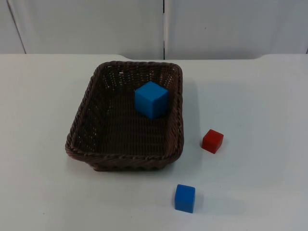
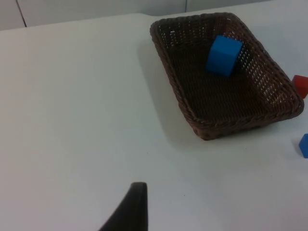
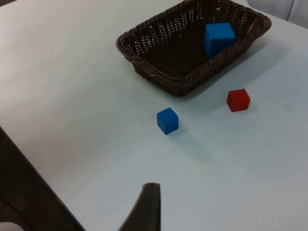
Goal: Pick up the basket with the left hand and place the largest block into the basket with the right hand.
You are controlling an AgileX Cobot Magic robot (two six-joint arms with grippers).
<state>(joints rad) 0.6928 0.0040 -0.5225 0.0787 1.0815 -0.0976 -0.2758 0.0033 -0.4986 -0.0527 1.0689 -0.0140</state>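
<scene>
The large blue block [image 1: 151, 99] is sitting inside the brown wicker basket [image 1: 79, 126], against its far right corner; the basket is resting on the white table [image 1: 250, 96].

Left gripper [image 2: 130, 207]: the basket is lying well ahead of it and off to its right, long axis running away from the fingertip. Finger state: cannot tell.

Right gripper [image 3: 147, 207]: waiting well back; small blue cube [image 3: 167, 120] and red cube [image 3: 238, 100] are lying between it and the basket. Finger state: cannot tell.

Judgement: placement looks done; nothing is gripping the basket.
</scene>
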